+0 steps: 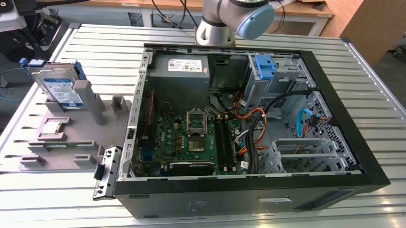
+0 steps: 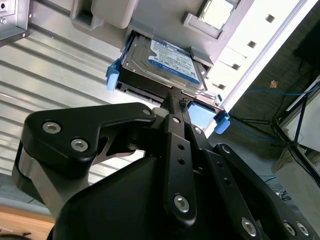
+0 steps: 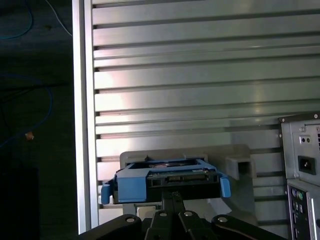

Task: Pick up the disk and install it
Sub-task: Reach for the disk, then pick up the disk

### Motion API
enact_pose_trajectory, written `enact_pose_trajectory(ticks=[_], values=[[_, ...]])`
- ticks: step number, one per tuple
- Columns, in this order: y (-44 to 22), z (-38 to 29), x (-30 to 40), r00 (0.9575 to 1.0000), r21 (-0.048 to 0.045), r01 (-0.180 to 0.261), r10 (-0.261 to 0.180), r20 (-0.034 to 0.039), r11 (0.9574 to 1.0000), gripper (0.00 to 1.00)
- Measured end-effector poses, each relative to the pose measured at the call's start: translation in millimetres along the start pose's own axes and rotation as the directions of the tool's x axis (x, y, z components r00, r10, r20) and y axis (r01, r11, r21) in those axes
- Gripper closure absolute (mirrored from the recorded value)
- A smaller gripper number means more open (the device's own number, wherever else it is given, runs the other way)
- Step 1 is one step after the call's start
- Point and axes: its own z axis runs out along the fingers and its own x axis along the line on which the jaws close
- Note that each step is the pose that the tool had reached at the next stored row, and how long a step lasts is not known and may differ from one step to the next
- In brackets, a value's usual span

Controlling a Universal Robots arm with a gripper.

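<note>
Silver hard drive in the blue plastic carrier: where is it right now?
The silver hard drive in its blue carrier stands on edge in the grey holder at the exterior view's left, beside the open black computer case.

The exterior view looks steeply down from well above, taking in the whole slatted table (image 1: 63, 204) and the open computer case (image 1: 254, 202), with the disk (image 1: 60, 89) in its grey stand (image 1: 95, 135) at the exterior view's left. Both wrist views sit close behind the gripper (image 2: 174, 100), facing that same disk. The first wrist view sees its edge across the table, the second wrist view its labelled face.
</note>
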Motion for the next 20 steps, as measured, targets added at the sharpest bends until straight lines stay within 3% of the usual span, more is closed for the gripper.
enact_pose_trajectory(ticks=[14, 20], values=[[-1.8, -0.2, -0.1, 1.0, 0.0, 0.001, -0.001, 0.0, 1.0, 0.89], [-1.8, 0.0, -0.1, 0.9995, 0.0009, 0.031, -0.031, -0.0023, 0.9995, 0.89]])
